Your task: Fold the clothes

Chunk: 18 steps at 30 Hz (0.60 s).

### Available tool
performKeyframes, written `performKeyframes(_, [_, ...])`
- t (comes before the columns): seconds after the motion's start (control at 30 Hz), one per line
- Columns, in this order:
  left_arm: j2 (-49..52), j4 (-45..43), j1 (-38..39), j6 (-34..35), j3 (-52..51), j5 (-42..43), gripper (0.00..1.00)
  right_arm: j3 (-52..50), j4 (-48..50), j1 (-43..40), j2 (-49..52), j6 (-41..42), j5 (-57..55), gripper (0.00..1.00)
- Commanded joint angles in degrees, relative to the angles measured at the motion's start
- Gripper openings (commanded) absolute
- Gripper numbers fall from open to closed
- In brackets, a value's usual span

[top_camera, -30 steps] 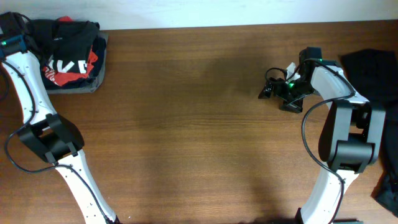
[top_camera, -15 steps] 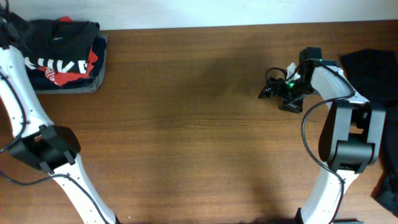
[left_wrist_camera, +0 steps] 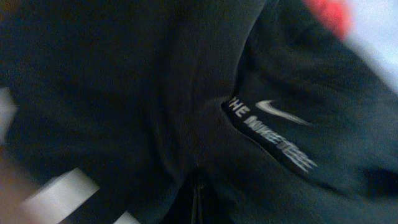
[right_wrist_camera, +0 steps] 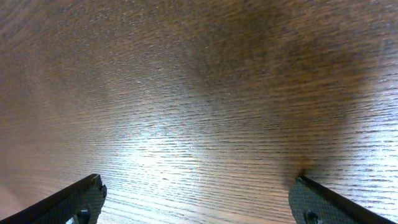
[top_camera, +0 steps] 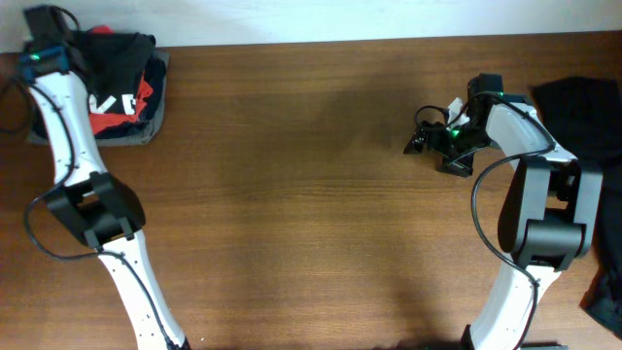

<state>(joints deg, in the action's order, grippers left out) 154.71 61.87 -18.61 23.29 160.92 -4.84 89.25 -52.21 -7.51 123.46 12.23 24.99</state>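
Clothes (top_camera: 115, 92) in L gripper (left_wrist_camera: 196, 194), R gripper (right_wrist_camera: 198, 200) wide

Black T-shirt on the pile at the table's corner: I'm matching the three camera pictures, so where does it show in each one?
Overhead: the black T-shirt is in the top left corner, on a pile beside the left arm.
Left wrist: it fills nearly the whole picture, with the neck label right of centre.
Right wrist: not in it, only bare wooden table.
Shared landmark: the pile's red patch, at the pile's back edge overhead and top right in the left wrist view.
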Motion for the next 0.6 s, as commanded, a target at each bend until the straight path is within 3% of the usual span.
performKeyframes(0.0, [2.45,-4.31,0.72,-1.05,-0.02,4.55,0.0,-2.84,-0.55,0.85,3.61,0.26,-0.96,0.99])
performKeyframes(0.23, [6.16,-20.39,3.39,-0.5,-0.02,9.57,0.01,-2.84,-1.2,0.85,3.61,0.26,-0.96,0.99])
performKeyframes(0.57, [0.94,-19.41,3.48,-1.92,2.12,9.4,0.0,-2.84,-1.36,0.85,3.61,0.26,-0.96,0.99])
